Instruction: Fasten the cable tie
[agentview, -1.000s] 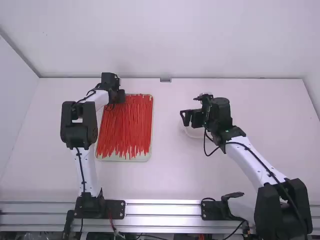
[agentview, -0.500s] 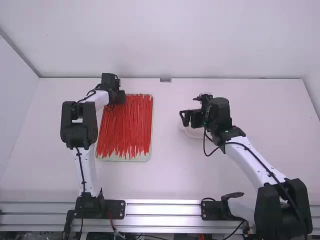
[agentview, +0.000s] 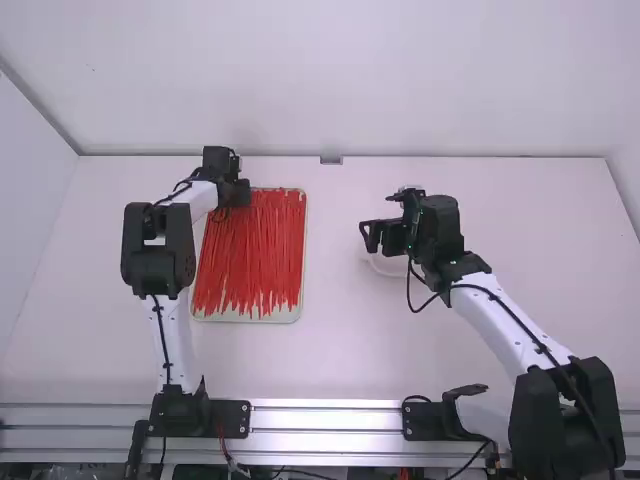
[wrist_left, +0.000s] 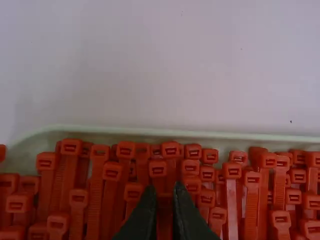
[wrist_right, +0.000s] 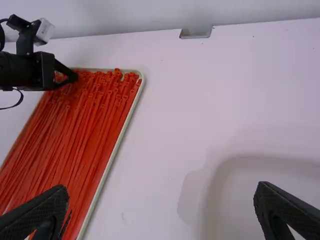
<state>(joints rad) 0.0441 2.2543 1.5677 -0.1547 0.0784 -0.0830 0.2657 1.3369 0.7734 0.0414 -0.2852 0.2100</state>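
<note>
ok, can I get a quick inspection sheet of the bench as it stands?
Surface: white table, no spills seen.
Job's things: red cable ties heaped lengthwise in a pale tray.
Clutter: a white dish under the right gripper.
Grippers: left tool down on the tie heads at the tray's far end; right tool open, empty, above the table right of the tray.
Cables: left-arm wire runs down the link; right-arm wire hangs in a loop.
Surroundings: white walls; grey bracket at the table's far edge.

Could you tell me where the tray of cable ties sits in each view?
High view: tray left of centre.
Left wrist view: its rim just beyond the ties.
Right wrist view: tray slanting away toward the left gripper.
Shared landmark: left gripper over the tray's far end.
</note>
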